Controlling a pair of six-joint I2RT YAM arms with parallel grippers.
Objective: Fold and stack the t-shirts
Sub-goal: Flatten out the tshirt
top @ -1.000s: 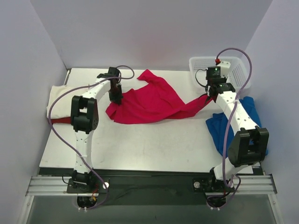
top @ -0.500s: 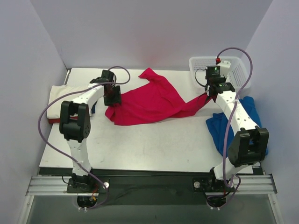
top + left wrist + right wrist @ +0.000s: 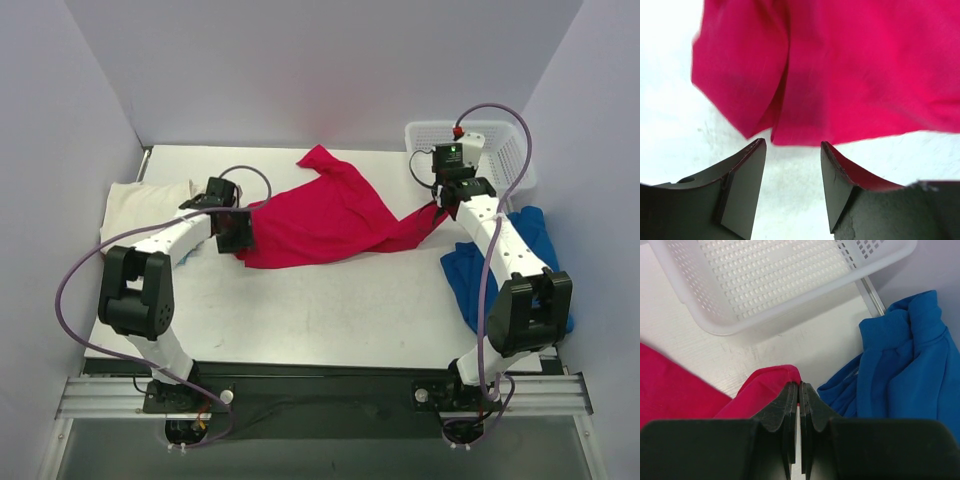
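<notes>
The crimson red t-shirt [image 3: 330,215] lies spread and rumpled across the back middle of the table. My right gripper [image 3: 440,203] is shut on its right edge [image 3: 775,382], stretching it toward the basket. My left gripper [image 3: 237,232] is open at the shirt's left edge; in the left wrist view [image 3: 792,145] its jaws stand apart just short of the red hem [image 3: 840,75], holding nothing. The royal blue t-shirt [image 3: 535,240] lies bunched at the right under my right arm and shows in the right wrist view [image 3: 910,365]. The cream t-shirt [image 3: 135,205] lies at the far left.
A white plastic lattice basket [image 3: 515,150] stands at the back right corner, close behind my right gripper, and shows in the right wrist view [image 3: 770,275]. White walls close in the table on three sides. Bare tabletop [image 3: 330,310] lies in front of the red shirt.
My left gripper has swung down and left, from the back edge of the red shirt to its left corner. The red shirt's left part shifted slightly. My right gripper stayed nearly still.
</notes>
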